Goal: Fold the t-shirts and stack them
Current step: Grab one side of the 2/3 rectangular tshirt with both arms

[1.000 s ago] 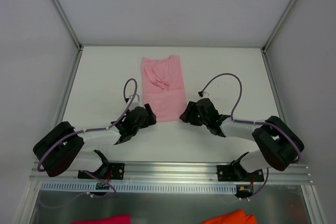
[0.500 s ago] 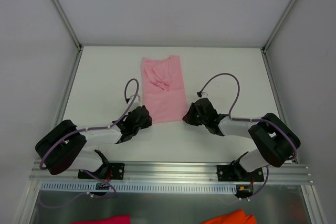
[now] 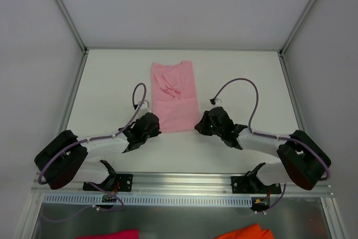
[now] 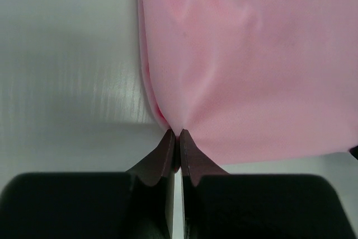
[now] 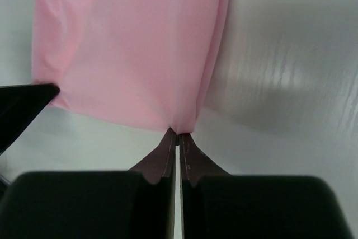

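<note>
Pink cloth, thin and soft: the t-shirt (image 3: 174, 96) lies flat on the white desk (image 3: 112, 82), midway between the two arms and ahead of both. It is folded to a long narrow strip, with some rumpled cloth bunched toward the far end. Its long axis runs straight away from the arm bases, so one short end is far and the other is near.

1. Left tool (image 3: 154, 128): I read it at the near left corner of the strip. In the left wrist view its fingers (image 4: 161, 159) are pressed together, with a small pucker of pink cloth caught between the tips.
2. Right tool (image 3: 201, 126): I read it at the near right corner. In the right wrist view it is likewise pressed together and pinches the corner of the cloth at its very tip.

The governing relation is this: the near short edge spans from one tool to the other, crosswise to the long axis, and the whole remaining length extends forward from both tools. Neither arm is nearer; the hold is symmetrical.

My judgement is that the coming move draws both corners together back along the long axis toward the arm bases, pulling the whole strip along. Both tools should travel at matched height and pace, or the edge will skew. Both pinches look shallow, so the thin cloth may slip.
</note>
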Robot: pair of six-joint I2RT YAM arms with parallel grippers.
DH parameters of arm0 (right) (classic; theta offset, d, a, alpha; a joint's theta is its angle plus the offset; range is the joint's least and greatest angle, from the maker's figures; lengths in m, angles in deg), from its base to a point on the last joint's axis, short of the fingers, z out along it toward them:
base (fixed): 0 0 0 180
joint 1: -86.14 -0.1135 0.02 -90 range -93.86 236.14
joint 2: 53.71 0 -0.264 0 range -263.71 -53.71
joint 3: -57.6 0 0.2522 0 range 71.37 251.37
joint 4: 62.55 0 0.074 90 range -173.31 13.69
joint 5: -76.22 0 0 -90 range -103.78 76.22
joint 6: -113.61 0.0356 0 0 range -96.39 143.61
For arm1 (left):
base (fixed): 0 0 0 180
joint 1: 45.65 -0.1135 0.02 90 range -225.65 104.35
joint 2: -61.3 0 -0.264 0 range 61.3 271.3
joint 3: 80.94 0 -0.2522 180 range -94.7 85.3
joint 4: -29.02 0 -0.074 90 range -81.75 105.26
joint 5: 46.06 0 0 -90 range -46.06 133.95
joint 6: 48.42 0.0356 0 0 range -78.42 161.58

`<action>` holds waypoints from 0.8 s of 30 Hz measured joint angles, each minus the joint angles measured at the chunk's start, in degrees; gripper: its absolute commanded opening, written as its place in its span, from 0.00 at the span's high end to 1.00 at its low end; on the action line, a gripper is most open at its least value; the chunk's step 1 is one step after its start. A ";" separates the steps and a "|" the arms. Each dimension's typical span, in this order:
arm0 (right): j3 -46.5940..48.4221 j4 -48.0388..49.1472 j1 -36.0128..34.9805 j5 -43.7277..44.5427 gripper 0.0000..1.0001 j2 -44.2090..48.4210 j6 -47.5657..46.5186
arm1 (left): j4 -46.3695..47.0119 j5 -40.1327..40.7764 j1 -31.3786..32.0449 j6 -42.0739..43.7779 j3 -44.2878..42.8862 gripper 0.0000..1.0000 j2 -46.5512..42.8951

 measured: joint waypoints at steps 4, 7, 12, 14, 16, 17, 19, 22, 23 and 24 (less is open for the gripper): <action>-1.25 -4.59 -5.49 5.09 0.99 9.29 -0.66 | -2.05 -0.02 0.44 -0.04 0.02 1.00 -2.69; -1.92 -7.39 -9.44 8.59 0.99 15.30 -1.09 | -3.15 0.02 1.22 -0.07 0.09 1.00 -5.46; -3.91 -12.83 -13.42 13.64 0.99 22.14 -1.05 | -7.08 0.26 4.17 -0.52 0.11 1.00 -11.37; -4.24 -14.58 -14.25 14.95 0.99 23.30 -1.03 | -9.09 0.39 5.42 -0.96 0.11 1.00 -13.77; -4.37 -16.55 -15.19 16.26 0.99 24.50 -1.01 | -11.32 0.59 6.69 -1.25 0.00 1.00 -16.37; -4.37 -17.55 -15.65 16.94 0.99 25.22 -1.01 | -12.37 0.79 7.34 -1.27 -0.15 1.00 -17.49; -4.35 -18.99 -16.35 17.97 0.99 26.49 -1.01 | -13.70 1.22 8.04 -1.20 -0.59 1.00 -19.02; -4.22 -20.52 -16.83 19.58 0.99 27.76 -1.29 | -15.41 2.23 8.26 -0.92 -2.56 1.00 -19.45; -3.98 -21.11 -16.87 20.11 0.99 27.82 -1.42 | -16.02 2.89 8.26 -0.81 -3.63 1.00 -19.06; -3.54 -21.86 -16.87 20.65 0.99 27.80 -1.62 | -16.28 3.34 8.26 -0.57 -4.74 1.00 -18.45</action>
